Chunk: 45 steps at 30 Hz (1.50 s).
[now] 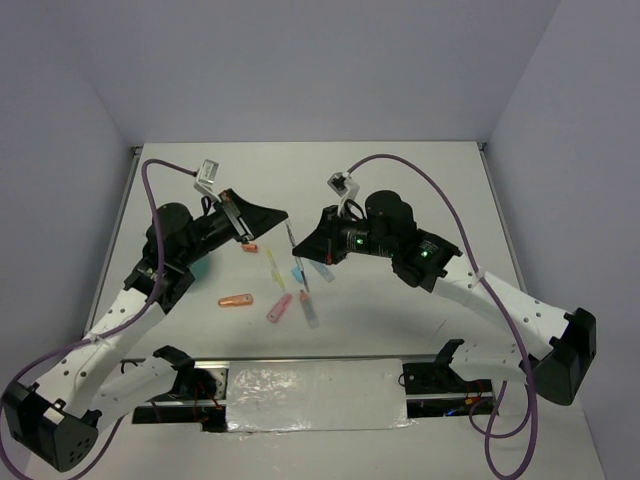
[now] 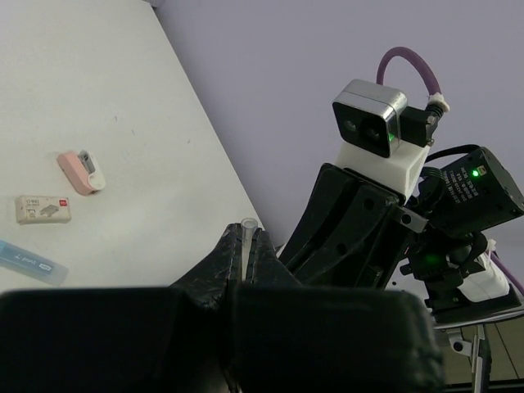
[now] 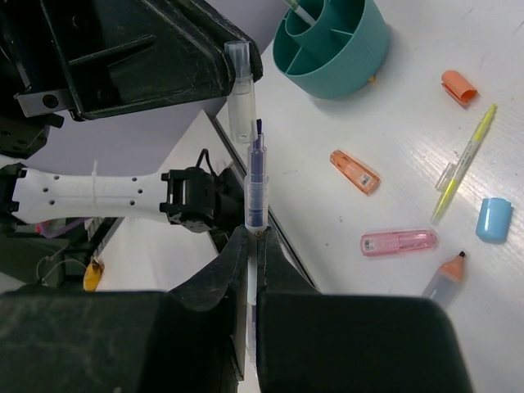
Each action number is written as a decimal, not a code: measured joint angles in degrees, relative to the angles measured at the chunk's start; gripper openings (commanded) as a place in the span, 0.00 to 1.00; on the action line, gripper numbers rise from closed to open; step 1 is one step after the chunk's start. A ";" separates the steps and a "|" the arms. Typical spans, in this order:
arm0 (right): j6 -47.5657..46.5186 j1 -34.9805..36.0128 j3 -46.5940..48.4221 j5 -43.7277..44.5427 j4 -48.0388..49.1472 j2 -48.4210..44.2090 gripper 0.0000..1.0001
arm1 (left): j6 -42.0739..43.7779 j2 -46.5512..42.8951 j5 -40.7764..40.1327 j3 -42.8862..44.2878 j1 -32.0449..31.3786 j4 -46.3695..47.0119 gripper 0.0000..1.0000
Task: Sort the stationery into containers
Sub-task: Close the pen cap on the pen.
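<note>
- Your right pincer is clamped on the middle of the barrel of a clear pen. The pen stands upright between the fingers with its dark purple tip bare.
- Your left pincer is closed on a clear cap, which is held above the pen, almost in line with it.
- The pen's tip sits right at the cap's lower end, slightly to one side. You cannot tell from these views whether it has entered.
- Both pincers meet in the air over the middle of the table.
- The teal bowl sits beyond them on the table. A thin pale stick stands in one of its compartments.
- Loose beside the bowl lie an orange cap, a yellow highlighter, a light-blue cap, a pink case, a small orange case and an orange marker.
</note>
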 measured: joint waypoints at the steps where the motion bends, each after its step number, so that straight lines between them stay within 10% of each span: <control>1: -0.09 0.00 0.11 -0.07 -0.02 0.00 0.00 | 0.20 -0.35 -0.17 0.00 0.00 -0.26 0.00; 45: -2.97 1.38 2.23 2.27 -2.86 -0.31 0.00 | 3.34 0.15 -3.52 4.44 -0.09 -6.78 0.00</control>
